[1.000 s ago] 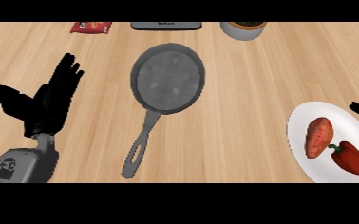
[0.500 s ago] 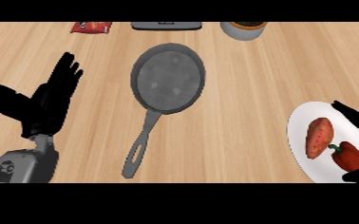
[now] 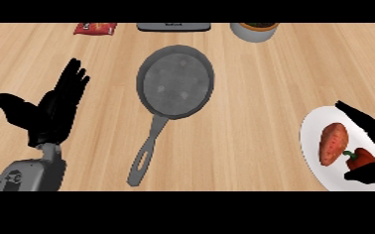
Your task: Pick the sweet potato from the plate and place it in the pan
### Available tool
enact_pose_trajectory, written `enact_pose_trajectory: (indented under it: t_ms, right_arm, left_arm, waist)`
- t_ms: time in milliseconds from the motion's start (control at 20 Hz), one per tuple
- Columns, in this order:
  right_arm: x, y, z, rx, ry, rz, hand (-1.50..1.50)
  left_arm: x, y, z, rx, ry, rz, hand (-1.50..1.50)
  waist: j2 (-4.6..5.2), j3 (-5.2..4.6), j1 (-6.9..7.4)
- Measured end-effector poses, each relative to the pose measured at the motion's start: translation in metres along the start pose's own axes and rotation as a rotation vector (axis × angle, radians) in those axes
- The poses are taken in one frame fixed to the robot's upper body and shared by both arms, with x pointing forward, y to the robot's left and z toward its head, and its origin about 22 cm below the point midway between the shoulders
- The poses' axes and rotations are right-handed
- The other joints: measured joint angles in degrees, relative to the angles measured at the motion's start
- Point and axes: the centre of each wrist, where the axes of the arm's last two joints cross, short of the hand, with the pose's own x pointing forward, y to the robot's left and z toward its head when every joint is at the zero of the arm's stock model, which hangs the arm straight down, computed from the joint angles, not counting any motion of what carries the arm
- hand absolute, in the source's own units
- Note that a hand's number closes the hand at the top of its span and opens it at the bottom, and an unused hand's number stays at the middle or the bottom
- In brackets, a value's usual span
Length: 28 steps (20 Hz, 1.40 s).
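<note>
straddling sweet potato (image 3: pixel 333 143) on plate (image 3: pixel 313 134), right hand (image 3: pixel 356 115) spread apart; pan (image 3: pixel 176 82) bare.

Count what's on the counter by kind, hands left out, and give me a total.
Vegetables: 2, sweet potato and red pepper
Plates: 1
Pans: 1
Red packets: 1
Grey cups: 1
Dark flat objects at the far edge: 1
Total: 7

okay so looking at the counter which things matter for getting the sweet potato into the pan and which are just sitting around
For the job: sweet potato, plate, pan, right hand.

Lying about: red pepper, red packet, grey cup, dark object at the far edge, resting left hand.
</note>
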Motion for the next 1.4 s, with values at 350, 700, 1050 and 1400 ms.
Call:
enact_pose_trajectory:
  t_ms: [350,700,1050,1400]
  right_arm:
    - [0.006,0.017,-0.015,0.035,-0.021,-0.02,1.5]
    - [0.005,0.028,-0.03,0.005,-0.107,0.01,1.5]
    - [-0.001,0.025,-0.036,-0.038,-0.143,-0.029,1.5]
    - [0.086,0.056,-0.086,-0.03,-0.05,0.031,1.5]
  left_arm:
    - [0.006,0.002,0.002,0.004,-0.003,-0.005,0.0]
    - [0.007,0.002,0.004,-0.004,0.0,-0.002,0.0]
    - [0.005,-0.002,-0.004,-0.001,-0.003,-0.002,0.0]
    - [0.012,-0.012,-0.007,-0.048,-0.009,-0.006,0.0]
  waist:
    - [-0.01,-0.01,0.04]
    - [-0.19,-0.47,0.01]
    - [-0.06,-0.18,-0.05]
    - [-0.26,-1.86,3.03]
